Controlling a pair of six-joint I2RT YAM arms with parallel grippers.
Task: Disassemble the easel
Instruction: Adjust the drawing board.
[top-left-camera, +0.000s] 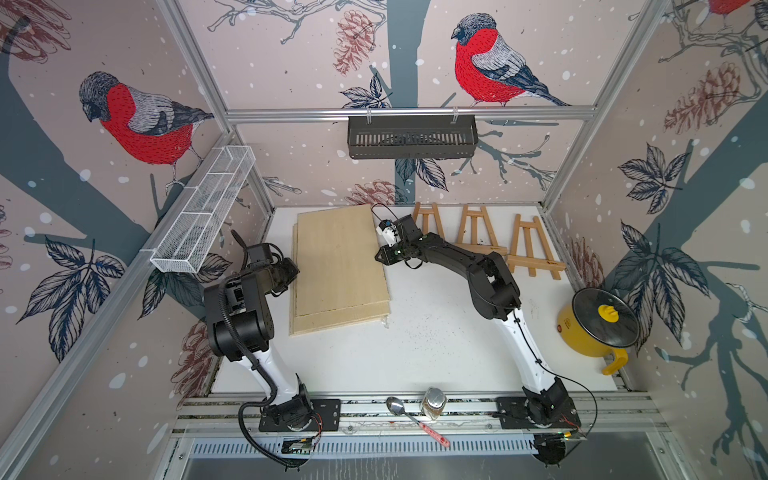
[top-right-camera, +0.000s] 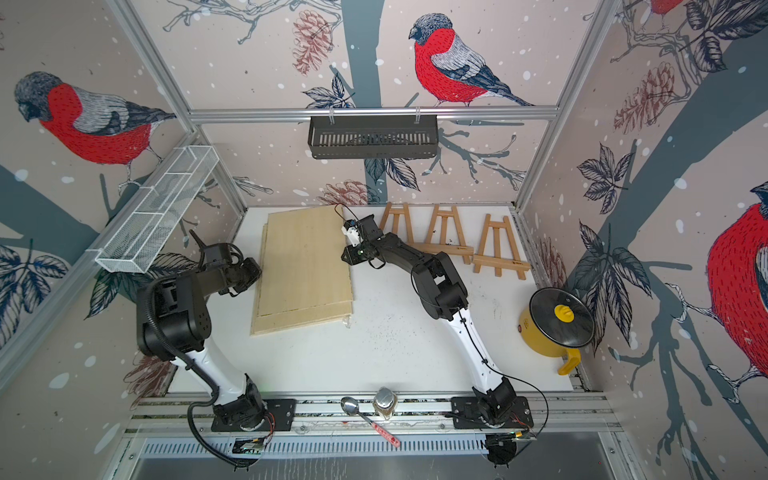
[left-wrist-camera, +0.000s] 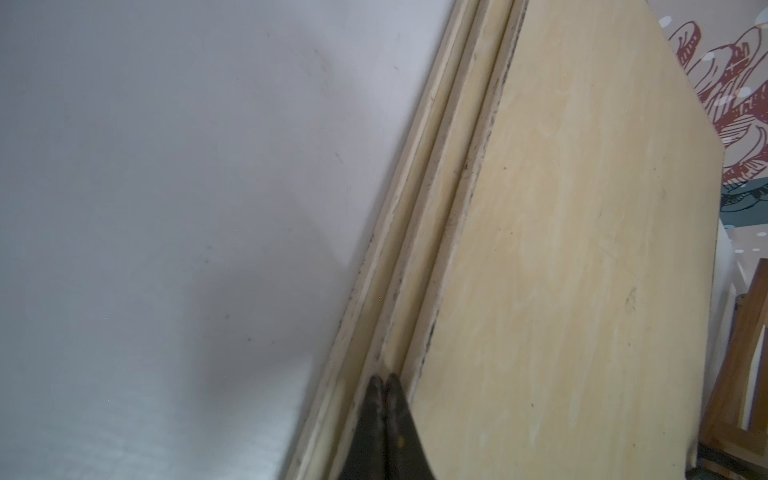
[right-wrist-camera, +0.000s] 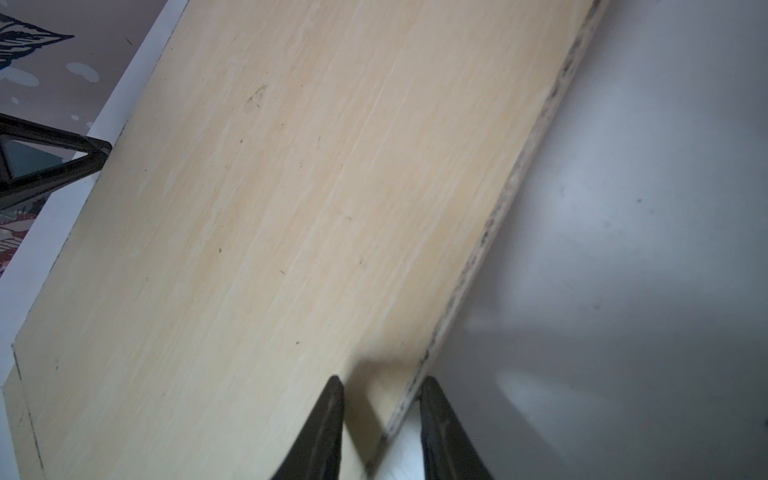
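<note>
The left arm (top-left-camera: 239, 320) starts at 7 o'clock and rises steeply, its elbow folded high and its forearm reaching toward 1 o'clock. The wrist tips downward. The left gripper (left-wrist-camera: 384, 380) has its fingers pressed together with no gap between them. The right arm (top-left-camera: 519, 332) starts at 5 o'clock, climbs toward 11 o'clock, bends at the elbow and stretches low toward 9 o'clock. The right gripper (right-wrist-camera: 380, 382) points the same way, its jaws a little apart.
</note>
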